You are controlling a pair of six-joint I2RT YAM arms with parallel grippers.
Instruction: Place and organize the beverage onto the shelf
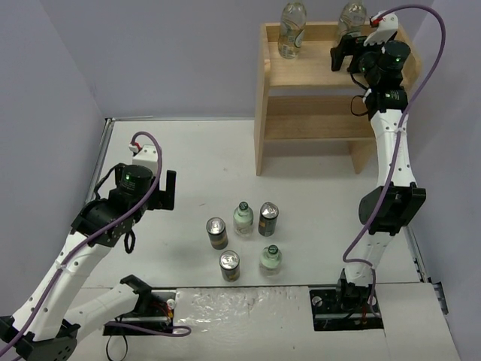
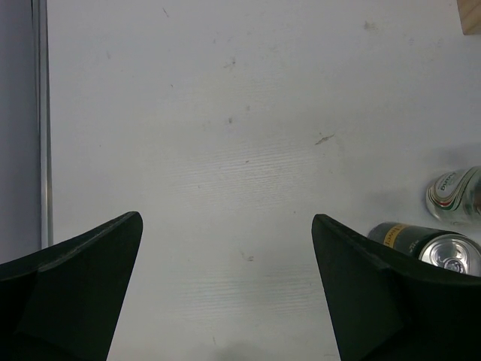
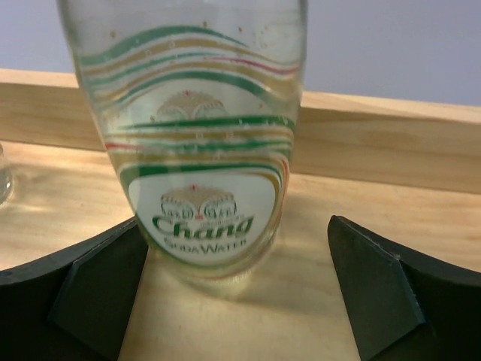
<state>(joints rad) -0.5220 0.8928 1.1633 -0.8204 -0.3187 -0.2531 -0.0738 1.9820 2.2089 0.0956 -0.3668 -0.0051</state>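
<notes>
The wooden shelf point(image 1: 301, 71) stands at the far right. Two clear bottles stand on its top tier, one point(image 1: 293, 30) at the left and one point(image 1: 352, 16) at the right. My right gripper point(image 1: 344, 54) is open at the top tier. In the right wrist view the right bottle point(image 3: 203, 150) stands on the wood between the spread jaws point(image 3: 237, 226), with a gap on the right side. Two bottles point(image 1: 243, 218) point(image 1: 270, 260) and three cans point(image 1: 269, 219) point(image 1: 217, 233) point(image 1: 230, 265) stand on the table. My left gripper point(image 1: 167, 189) is open and empty, left of them.
The left wrist view shows bare white table between the open fingers point(image 2: 90, 278), with a can point(image 2: 432, 248) and a bottle point(image 2: 455, 195) at the right edge. The shelf's lower tier point(image 1: 316, 120) holds nothing. A metal rail point(image 1: 101, 162) runs along the table's left edge.
</notes>
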